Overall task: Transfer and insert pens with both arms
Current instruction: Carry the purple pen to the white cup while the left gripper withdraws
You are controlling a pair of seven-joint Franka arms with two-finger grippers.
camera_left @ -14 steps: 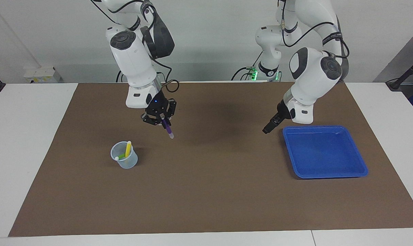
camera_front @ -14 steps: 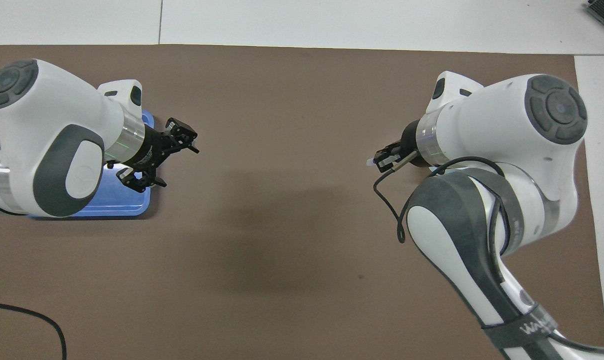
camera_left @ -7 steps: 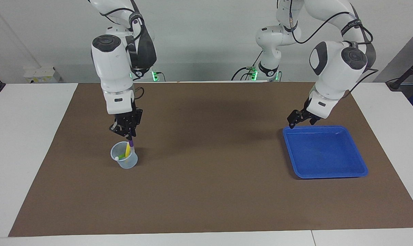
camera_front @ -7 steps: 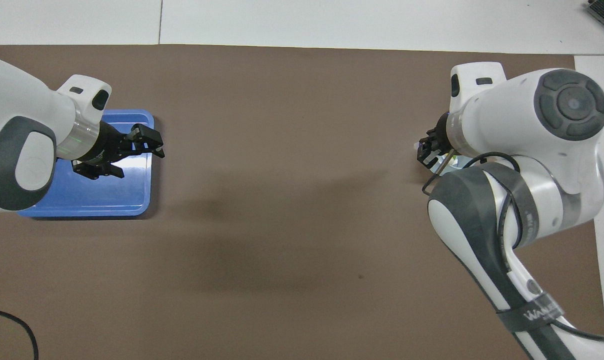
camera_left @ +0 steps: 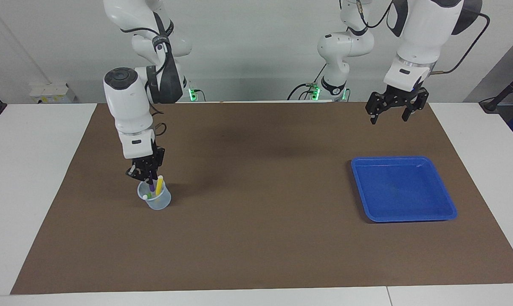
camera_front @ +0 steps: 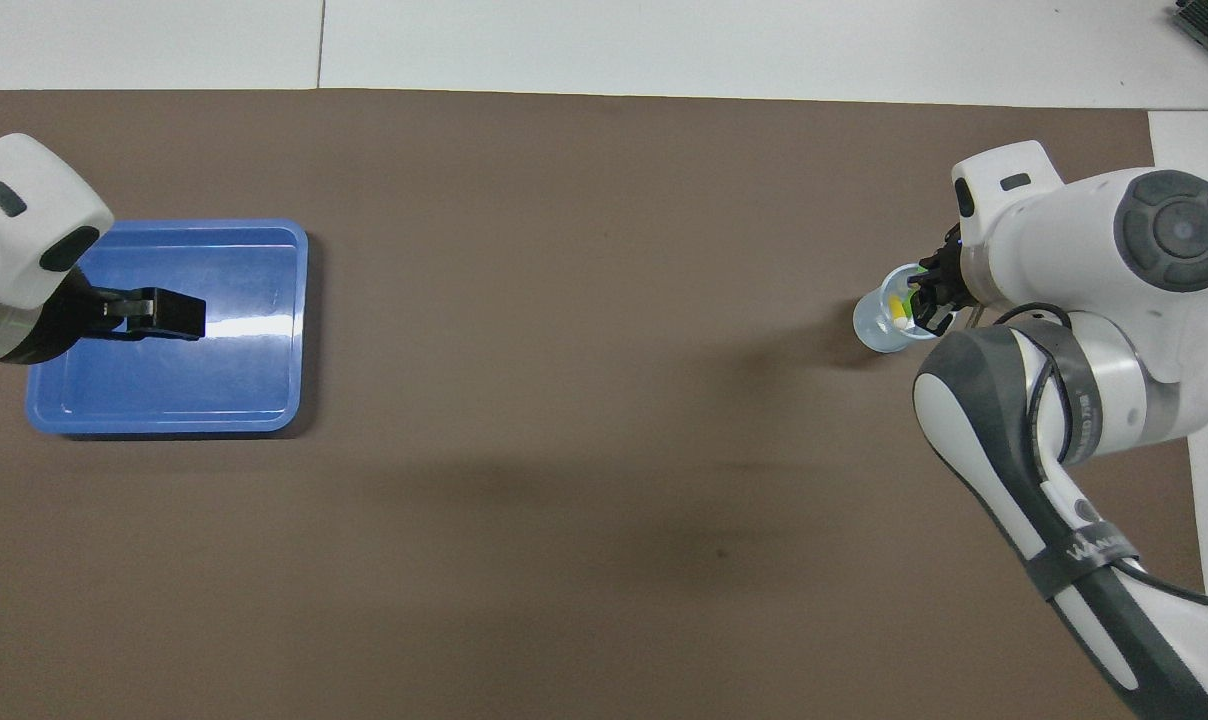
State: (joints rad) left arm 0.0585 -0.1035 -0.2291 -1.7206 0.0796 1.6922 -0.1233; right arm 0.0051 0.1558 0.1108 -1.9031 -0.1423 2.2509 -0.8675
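A clear plastic cup [camera_left: 155, 200] [camera_front: 875, 325] stands on the brown mat toward the right arm's end. A yellow pen [camera_left: 159, 183] [camera_front: 895, 306] and a green pen [camera_left: 148, 195] lean inside it. My right gripper [camera_left: 147, 173] [camera_front: 930, 306] hangs just above the cup's rim, shut on the purple pen [camera_left: 151, 185], which points down with its lower end inside the cup. My left gripper [camera_left: 390, 114] [camera_front: 178, 314] is open and empty, raised high over the blue tray's edge nearest the robots.
The blue tray [camera_left: 409, 220] [camera_front: 226, 375] lies on the mat toward the left arm's end, with nothing in it. The brown mat [camera_left: 256, 238] covers most of the white table.
My right gripper carried the purple pen sideways to the cup and lowered its tip in. My left arm lifted away from the tray's edge and drew back toward the robots, still open.
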